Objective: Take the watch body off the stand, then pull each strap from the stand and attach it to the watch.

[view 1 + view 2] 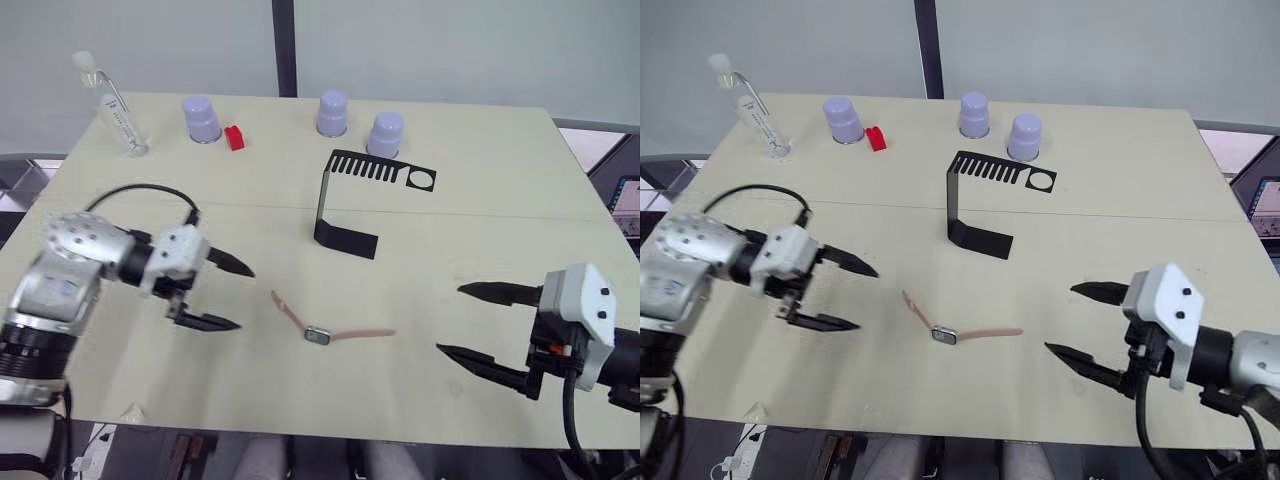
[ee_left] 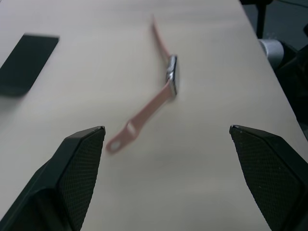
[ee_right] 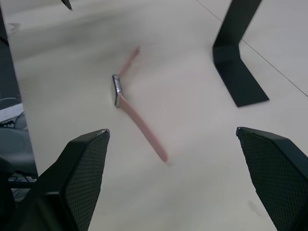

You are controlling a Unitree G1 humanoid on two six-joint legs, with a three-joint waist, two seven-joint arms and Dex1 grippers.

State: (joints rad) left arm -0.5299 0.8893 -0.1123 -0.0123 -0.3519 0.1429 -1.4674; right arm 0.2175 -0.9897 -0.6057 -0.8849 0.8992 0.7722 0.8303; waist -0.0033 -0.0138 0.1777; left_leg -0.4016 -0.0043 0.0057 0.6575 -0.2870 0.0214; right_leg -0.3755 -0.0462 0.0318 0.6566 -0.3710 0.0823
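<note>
— Where is the watch?
— The watch body (image 1: 318,336) lies on the table (image 1: 480,200), a pink strap (image 1: 288,310) joined on each side, well in front of the stand (image 1: 345,205).
— And the grippers?
— The left gripper (image 1: 228,294) and right gripper (image 1: 465,321) flank it, both with fingers spread wide, holding nothing.

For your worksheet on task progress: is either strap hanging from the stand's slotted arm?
No: both straps lie on the table joined to the watch body, and the stand is bare.
</note>
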